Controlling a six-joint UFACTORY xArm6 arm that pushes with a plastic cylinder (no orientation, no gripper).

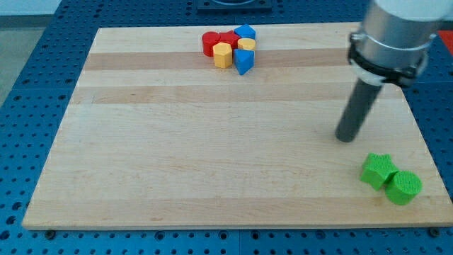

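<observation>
My tip (346,137) rests on the wooden board (212,156) at the view's right, touching no block. Nearest to it is a green star block (378,171), a short way below and to the right. A green cylinder (404,188) sits against that star's lower right side. Far off at the view's top lies a tight cluster: a red cylinder (209,43), a red block (228,39), a yellow hexagonal block (223,55), a yellow cylinder (247,44), a blue block (245,32) and a second blue block (243,61).
The board lies on a blue perforated table (28,106). Its right edge runs close to the green blocks. The arm's grey body (393,35) hangs over the board's upper right corner.
</observation>
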